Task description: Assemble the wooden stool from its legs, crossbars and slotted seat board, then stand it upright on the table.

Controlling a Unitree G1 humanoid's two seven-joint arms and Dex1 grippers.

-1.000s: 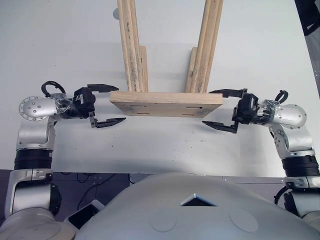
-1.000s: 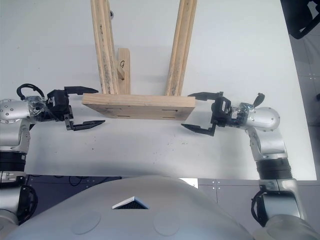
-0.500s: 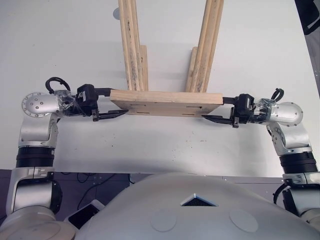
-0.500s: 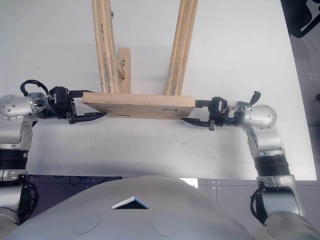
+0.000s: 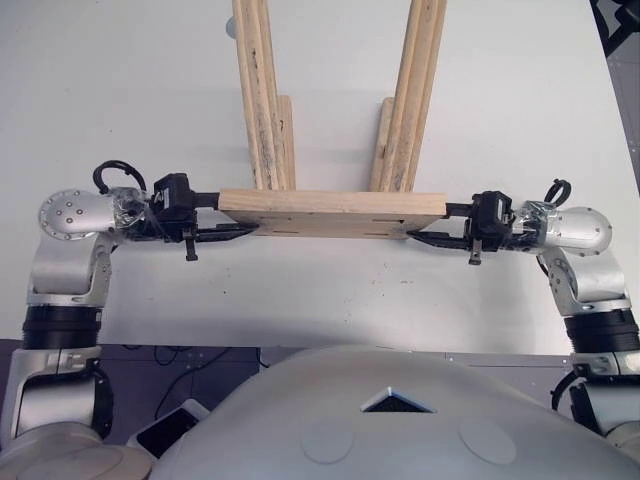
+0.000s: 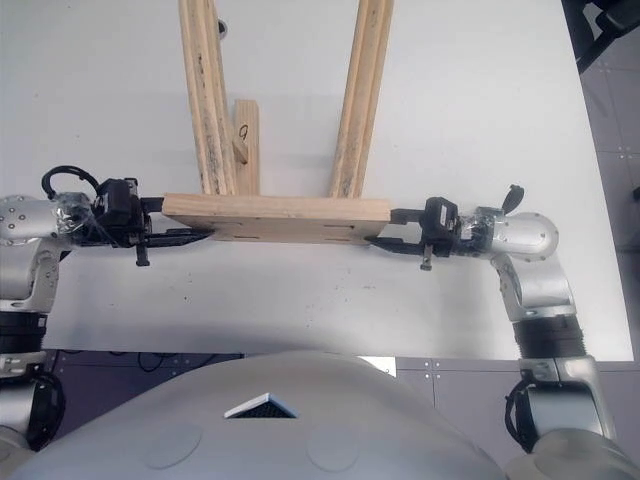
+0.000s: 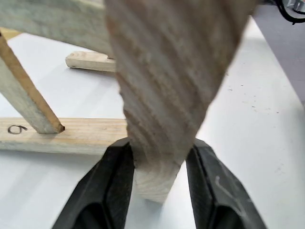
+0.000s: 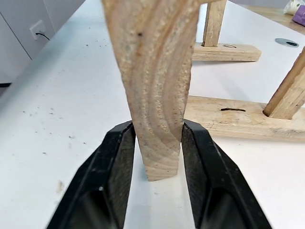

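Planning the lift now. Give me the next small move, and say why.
Probably raise both ends together, level: the left tool and right tool are each shut on an end of the seat board, which stands on edge with the legs stretched away along the table.

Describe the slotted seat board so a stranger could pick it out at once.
On the white table, find the two long leg frames running away from the robot. The seat board is the slotted plank standing on edge across their near ends, with the left claw and right claw clamped on its two ends. It alone runs side to side.
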